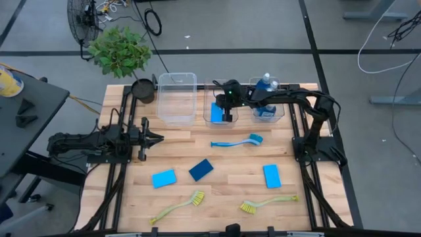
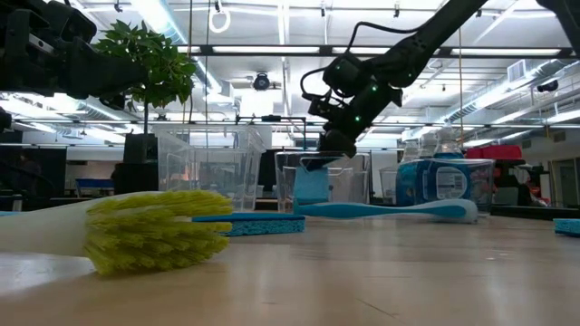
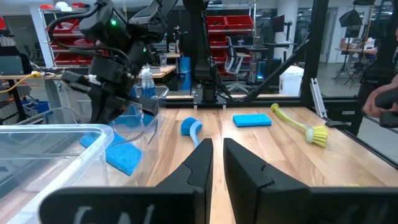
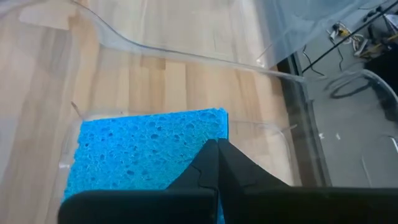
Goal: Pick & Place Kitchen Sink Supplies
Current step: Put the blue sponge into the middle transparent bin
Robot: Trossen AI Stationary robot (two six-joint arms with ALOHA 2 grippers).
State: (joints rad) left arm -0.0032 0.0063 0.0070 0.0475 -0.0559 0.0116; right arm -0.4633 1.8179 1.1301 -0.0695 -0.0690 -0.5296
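My right gripper (image 1: pixel 228 113) reaches down into the middle clear bin (image 1: pixel 212 120) and is shut on a light blue sponge (image 4: pixel 137 149). That sponge also shows in the low view (image 2: pixel 311 186), below the fingers. On the table lie two more light blue sponges (image 1: pixel 164 178) (image 1: pixel 272 176), a dark blue sponge (image 1: pixel 201 169), a blue brush (image 1: pixel 237 141) and two yellow-green brushes (image 1: pixel 177 207) (image 1: pixel 266 203). Blue bottles (image 1: pixel 266 83) stand in the right bin. My left gripper (image 1: pixel 150 137) waits at the table's left, its fingers a narrow gap apart (image 3: pixel 217 158), holding nothing. My right gripper pinches the sponge's upper edge near one corner (image 4: pixel 186 155) between its two fingers. The fingers slant down from the table's right side. The sponge hangs tilted below them inside the bin; I cannot tell whether its lower end (image 3: pixel 124 163) touches the bin's floor.
An empty clear bin (image 1: pixel 176 99) stands left of the middle one. A potted plant (image 1: pixel 122 51) and a dark pot (image 1: pixel 143 90) stand at the far left corner. Black frame rails (image 1: pixel 118 191) (image 1: pixel 309 191) run along both sides of the table.
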